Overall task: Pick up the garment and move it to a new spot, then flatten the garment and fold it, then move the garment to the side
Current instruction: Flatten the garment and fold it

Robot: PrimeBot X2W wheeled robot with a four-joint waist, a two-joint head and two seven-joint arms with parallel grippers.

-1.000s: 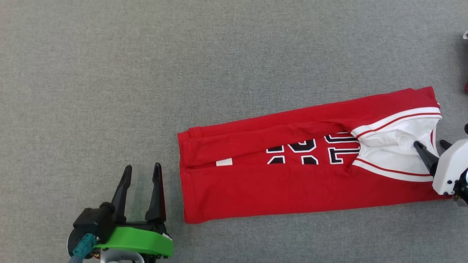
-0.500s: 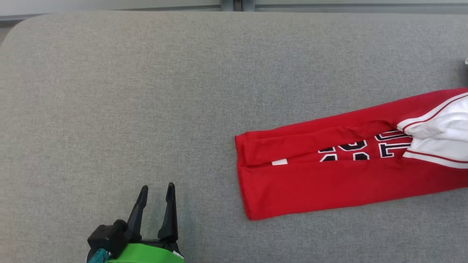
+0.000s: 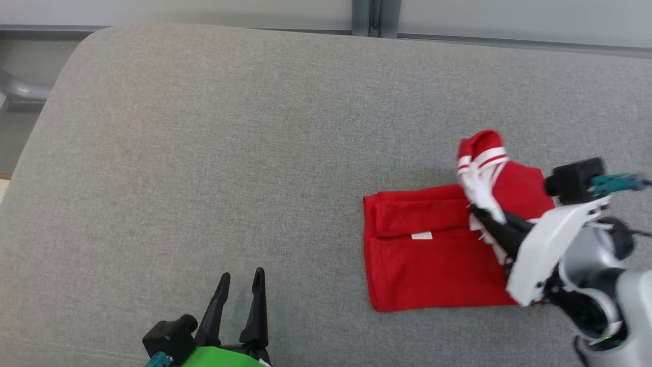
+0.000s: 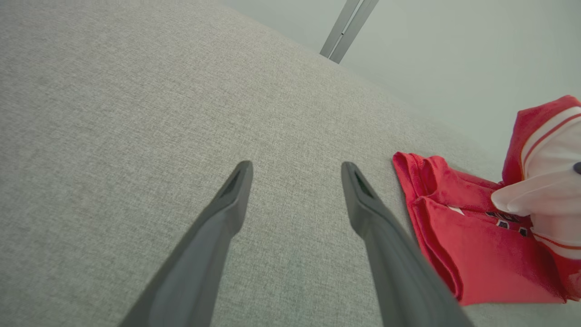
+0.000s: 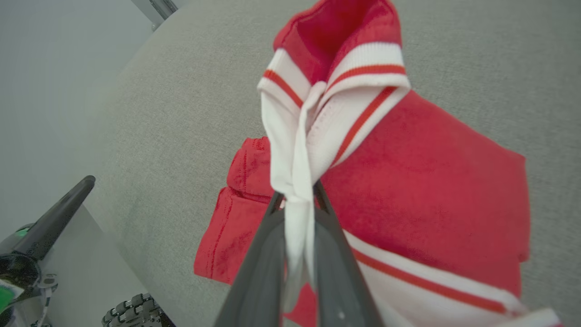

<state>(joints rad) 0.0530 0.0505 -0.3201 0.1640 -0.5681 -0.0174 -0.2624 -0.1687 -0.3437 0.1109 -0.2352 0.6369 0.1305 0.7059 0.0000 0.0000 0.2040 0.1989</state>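
The garment (image 3: 433,260) is a red shirt with white, red-striped trim, lying on the grey table (image 3: 204,153) right of centre, folded into a narrow strip. My right gripper (image 3: 479,213) is shut on its white collar end, which it holds lifted and doubled back over the lower part. In the right wrist view the white trim of the garment (image 5: 317,118) is pinched between the fingers of the right gripper (image 5: 297,202). My left gripper (image 3: 240,279) stands open at the near edge, left of the garment and apart from it. The left wrist view has the left gripper (image 4: 295,169) over bare cloth, the garment (image 4: 476,245) at right.
The table's rounded far left corner (image 3: 81,46) and far edge lie near a pale wall with a grey vertical post (image 3: 374,18). Wide grey surface stretches to the left of the garment. Floor shows beyond the table's left edge.
The head camera has shifted. My right gripper has shut on the collar end and carried it up and leftward over the garment, so the strip now lies doubled and shorter. Left gripper stays open.
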